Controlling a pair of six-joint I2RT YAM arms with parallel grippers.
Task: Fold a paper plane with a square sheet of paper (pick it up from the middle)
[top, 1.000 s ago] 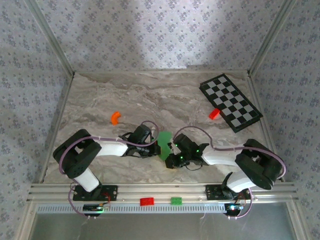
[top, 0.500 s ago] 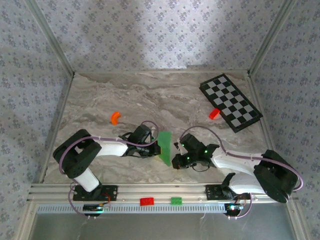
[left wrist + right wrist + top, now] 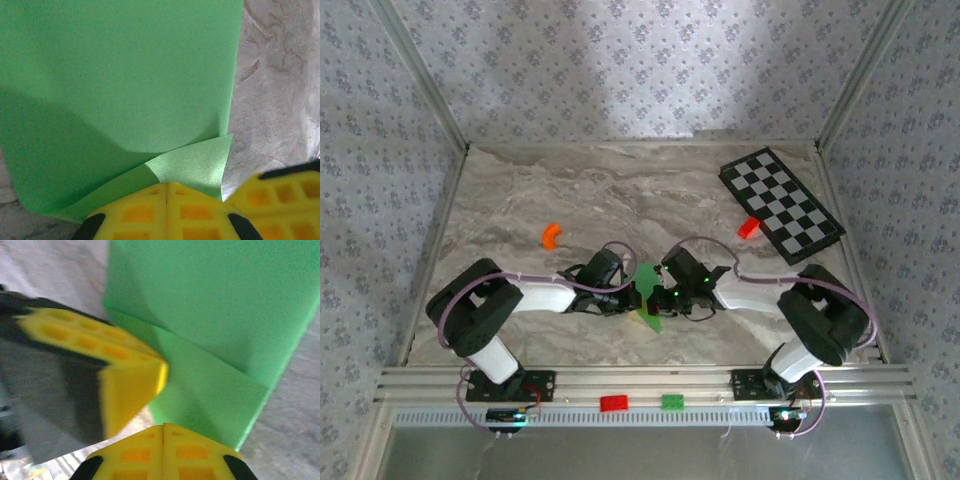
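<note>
**A robot test cell in a lab**

I look into a small boxed-in booth. Flowered wallpaper (image 3: pixel 640 70) lines its three walls, yet bare aluminium posts (image 3: pixel 420 75) frame the corners and a slotted metal rail (image 3: pixel 640 380) runs along the near edge. The left arm (image 3: pixel 510 300) and the right arm (image 3: pixel 790 305), both trailing cables, are bolted there over a marble-look table (image 3: pixel 620 190). A checkered board (image 3: pixel 781 204), a red toy brick (image 3: pixel 614 403) and a green toy brick (image 3: pixel 672 402) lie about like test props
</note>
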